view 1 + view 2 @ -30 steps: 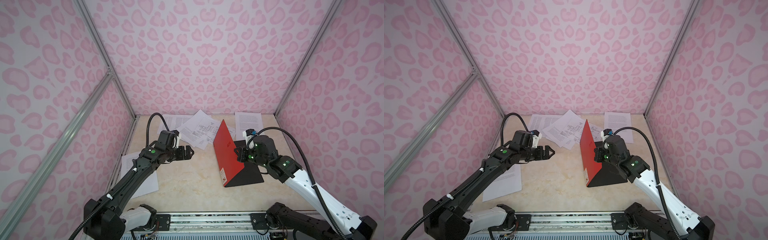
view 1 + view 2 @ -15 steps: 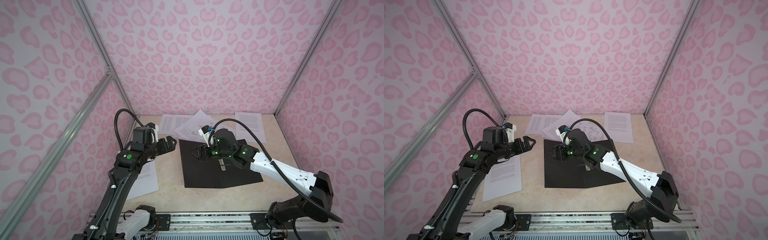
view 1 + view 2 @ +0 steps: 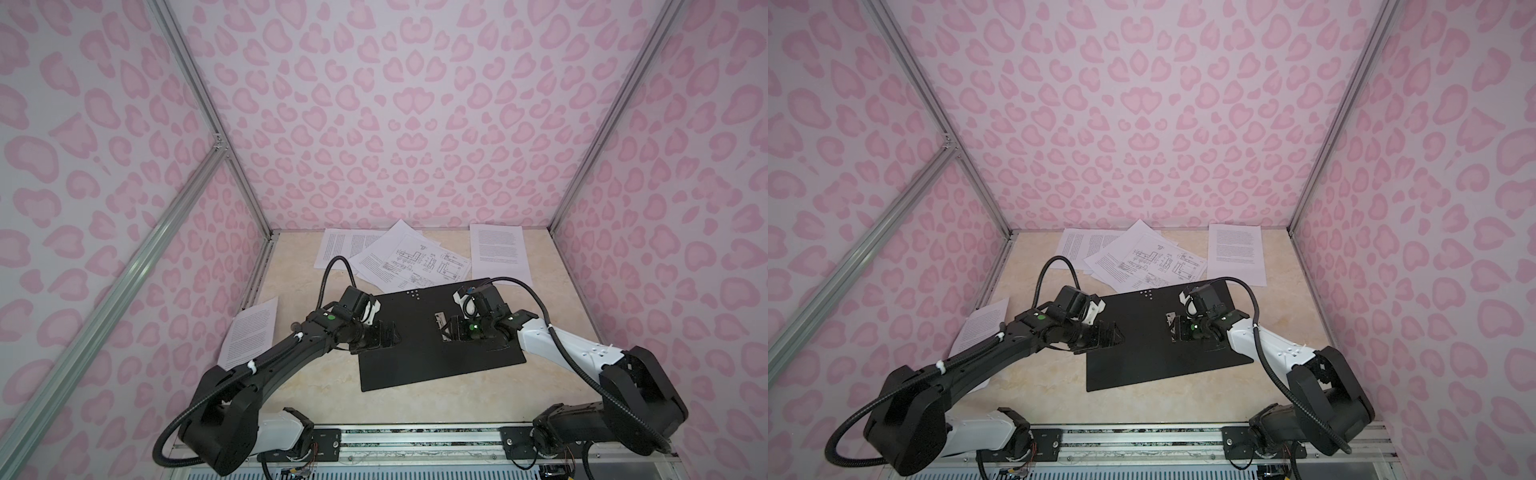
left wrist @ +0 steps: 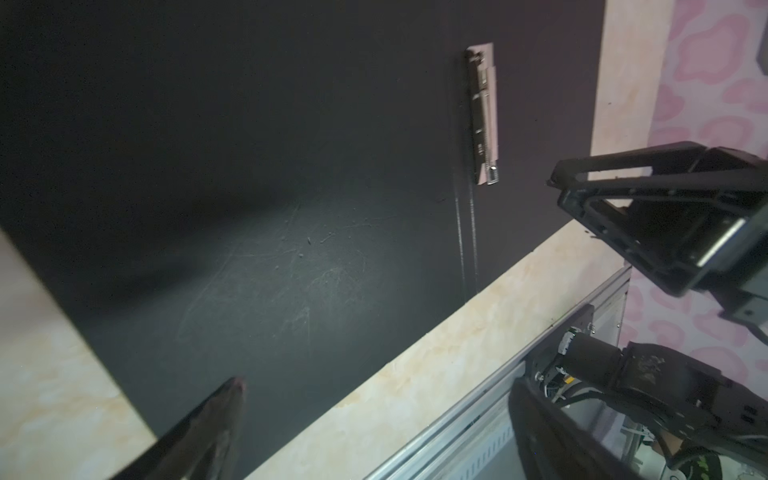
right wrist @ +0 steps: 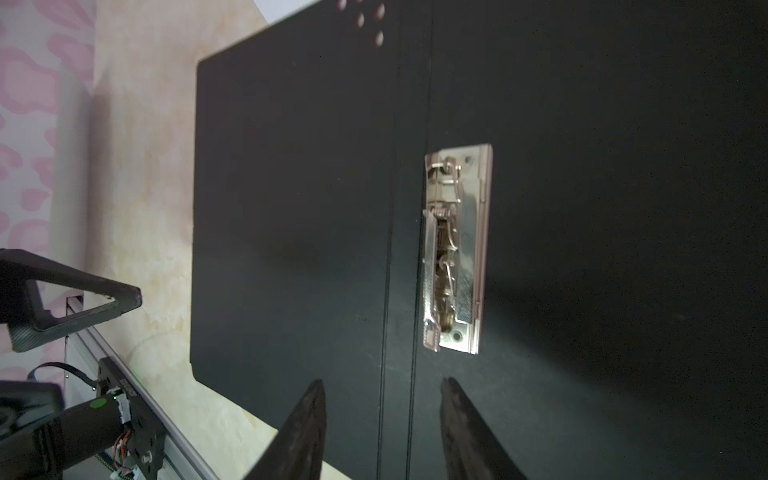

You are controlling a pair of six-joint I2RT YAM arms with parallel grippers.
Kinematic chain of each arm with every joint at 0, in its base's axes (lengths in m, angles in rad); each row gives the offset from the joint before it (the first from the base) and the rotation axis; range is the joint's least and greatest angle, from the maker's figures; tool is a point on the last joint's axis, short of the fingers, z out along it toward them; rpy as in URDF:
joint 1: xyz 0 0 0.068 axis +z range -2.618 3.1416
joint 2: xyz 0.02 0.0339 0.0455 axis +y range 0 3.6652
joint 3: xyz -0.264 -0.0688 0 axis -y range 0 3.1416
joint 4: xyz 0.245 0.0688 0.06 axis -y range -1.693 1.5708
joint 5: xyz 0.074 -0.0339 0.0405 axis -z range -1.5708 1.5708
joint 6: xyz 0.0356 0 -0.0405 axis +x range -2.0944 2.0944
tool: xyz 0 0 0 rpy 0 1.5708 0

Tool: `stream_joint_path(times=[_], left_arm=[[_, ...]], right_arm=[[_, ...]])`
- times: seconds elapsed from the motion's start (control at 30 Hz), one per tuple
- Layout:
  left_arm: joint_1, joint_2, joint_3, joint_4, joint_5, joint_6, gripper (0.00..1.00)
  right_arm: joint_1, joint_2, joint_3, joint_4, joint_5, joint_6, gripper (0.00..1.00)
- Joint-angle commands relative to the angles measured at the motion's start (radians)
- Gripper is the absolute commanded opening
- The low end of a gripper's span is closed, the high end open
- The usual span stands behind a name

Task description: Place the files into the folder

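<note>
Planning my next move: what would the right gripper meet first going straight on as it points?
Likely the metal spine clip, just ahead of the right gripper on the open folder; depth is unclear, so the folder's black inside may come first.

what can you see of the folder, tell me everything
The folder lies open and flat on the beige table, matte black inside up, faintly scuffed. Two crease lines mark its spine, with a metal clip fixed beside them and small dots near the far edge. Left tool and right tool, both open, hang over it; contact unclear.
</note>
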Motion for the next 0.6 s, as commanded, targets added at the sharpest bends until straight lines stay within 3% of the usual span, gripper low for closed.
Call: stream_joint_path(times=[0.0, 0.2, 0.57], left_arm=[[-0.027, 0.105, -0.028, 0.154, 0.002, -0.056, 0.98], [-0.029, 0.231, -0.063, 0.184, -0.056, -0.057, 0.95], [-0.028, 0.275, -0.136, 0.196, -0.13, -0.072, 0.93]], right_arm=[[-0.004, 0.071, -0.011, 0.054, -0.002, -0.028, 0.41], [-0.01, 0.167, -0.013, 0.117, -0.019, -0.012, 0.36], [-0.083, 0.19, -0.039, 0.179, -0.066, 0.01, 0.3]])
